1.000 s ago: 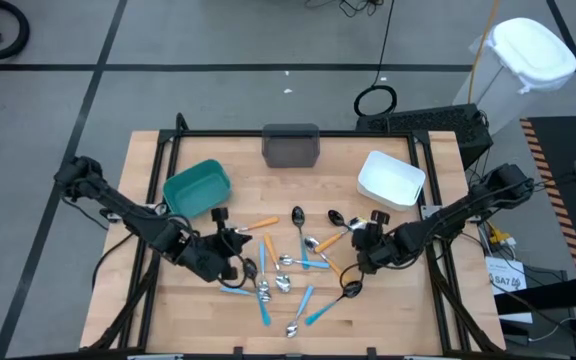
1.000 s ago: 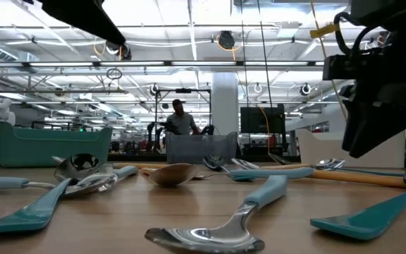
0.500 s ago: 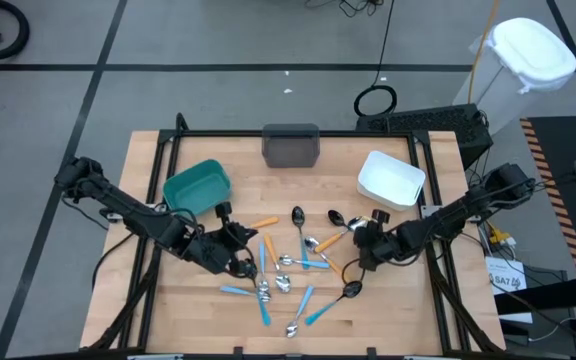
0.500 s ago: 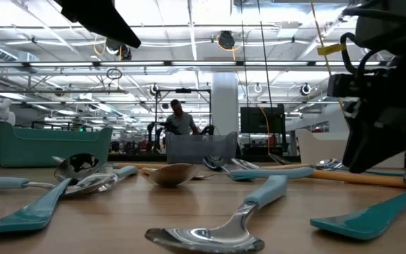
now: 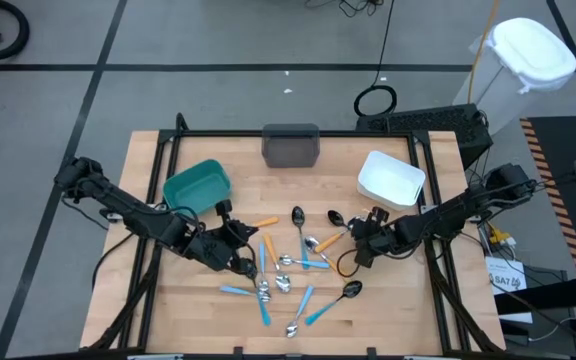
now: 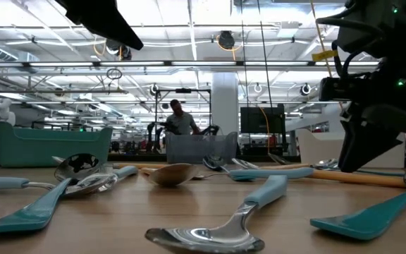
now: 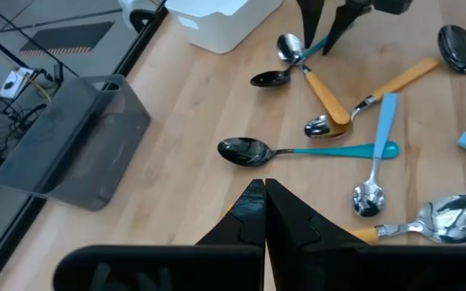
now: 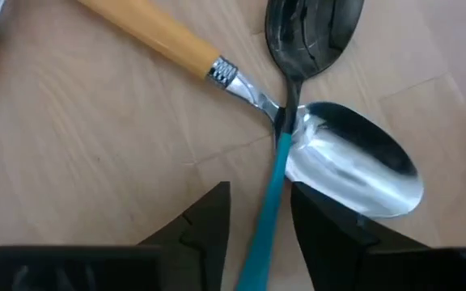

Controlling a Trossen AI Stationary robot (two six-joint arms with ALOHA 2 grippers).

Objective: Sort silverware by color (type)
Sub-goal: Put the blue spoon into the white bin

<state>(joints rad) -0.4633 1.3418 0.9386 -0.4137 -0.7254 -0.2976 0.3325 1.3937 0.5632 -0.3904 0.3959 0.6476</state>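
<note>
The right gripper (image 5: 361, 243) has come down slightly since a second ago, while a black spoon (image 5: 349, 291) lies alone near the worktop's (image 5: 408, 310) front right. Its fingers (image 8: 207, 217) now stand narrowly apart astride the teal handle of another black-headed spoon (image 8: 310, 36), which crosses an orange-handled silver spoon (image 8: 353, 168) near the right edge; the jaws are not clamped. The left gripper (image 5: 240, 258) is still over the scattered silverware (image 5: 286, 272) at mid-worktop, beside the teal bin (image 5: 197, 187), with its fingers (image 7: 249, 212) pressed together and holding nothing. The grey bin (image 5: 290, 146) sits at the back edge.
</note>
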